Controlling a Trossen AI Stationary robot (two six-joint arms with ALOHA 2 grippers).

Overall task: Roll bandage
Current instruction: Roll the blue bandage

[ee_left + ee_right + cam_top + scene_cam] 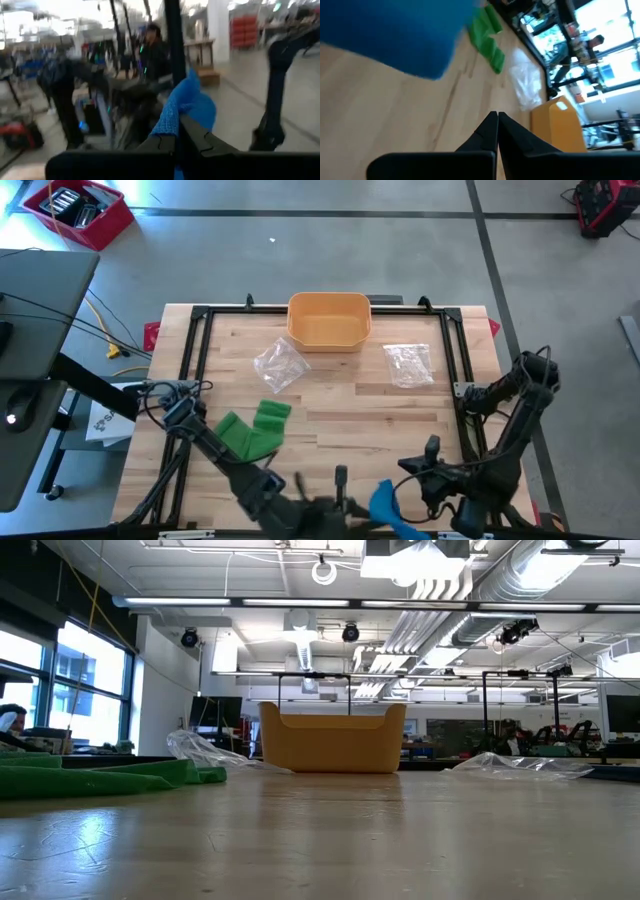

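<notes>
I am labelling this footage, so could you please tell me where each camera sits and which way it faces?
High view: overhead, facing straight down on the wooden table; both dark arms show, the left holding a blue cloth bandage.
Low view: at tabletop height, facing level across to the yellow plastic bin; no arm shows.
Left wrist view: on the left arm, facing the room; left gripper jaws shut on the bandage.
Right wrist view: on the right arm, facing across the table; right gripper jaws shut.
Shared: high and right wrist views both show the green cloth bandage.

Overhead and table-level views share the yellow bin (329, 320); 2 wrist views sit close.
</notes>
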